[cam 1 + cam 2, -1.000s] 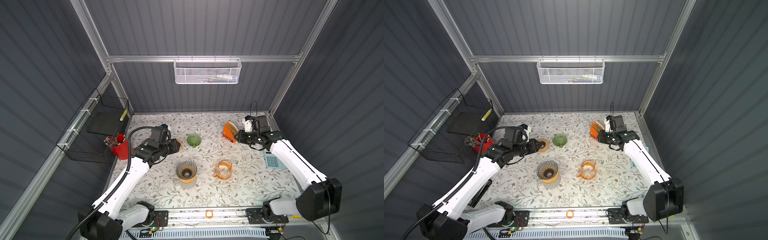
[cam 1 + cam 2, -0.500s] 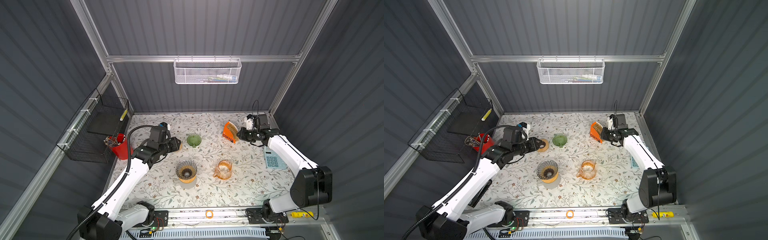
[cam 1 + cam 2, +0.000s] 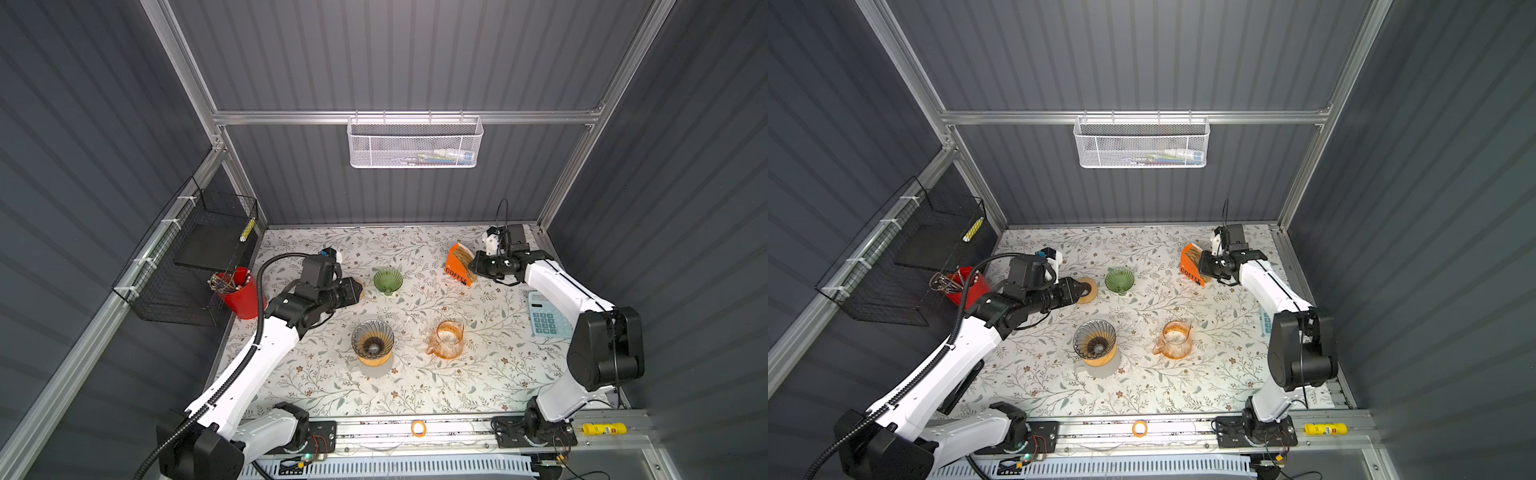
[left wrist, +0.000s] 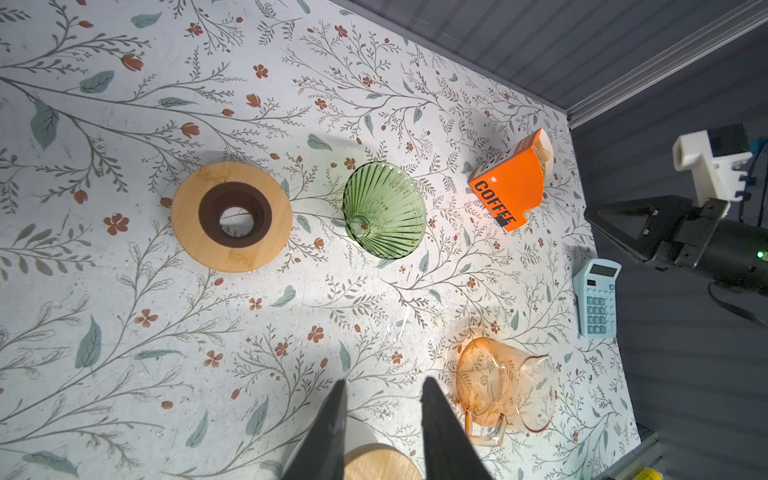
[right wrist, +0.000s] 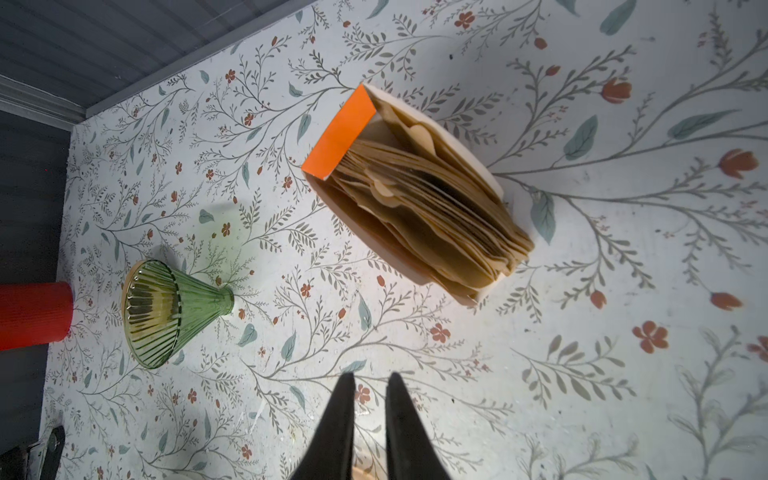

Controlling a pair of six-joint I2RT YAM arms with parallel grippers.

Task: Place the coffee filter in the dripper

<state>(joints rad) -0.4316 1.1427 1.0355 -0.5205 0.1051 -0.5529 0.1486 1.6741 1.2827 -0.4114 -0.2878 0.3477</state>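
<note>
Left jaws: standing apart with bench and part of the smoked dripper's wooden base showing between them, gripping nothing, and hanging near the wooden ring (image 3: pixel 1088 289).
Right jaws: standing narrowly apart with a slim gap between the tips, gripping nothing, and pointing at the filter box (image 3: pixel 457 266) from just beside it without touching it.
Coffee filters (image 5: pixel 436 208): sitting as a brown stack inside the open orange filter box, at the back right of the bench (image 3: pixel 415 386).
Green dripper (image 3: pixel 387 280): standing mouth up near the middle back of the bench, between the wooden ring and the filter box, apart from both.
Smoked dripper (image 3: pixel 372 340): sitting on a wooden base toward the front.
Carafe (image 3: pixel 446 338): standing beside the smoked dripper, apart from it.
Calculator (image 3: pixel 544 318): lying at the right edge.
Red cup (image 3: pixel 241 293): standing at the left edge.
</note>
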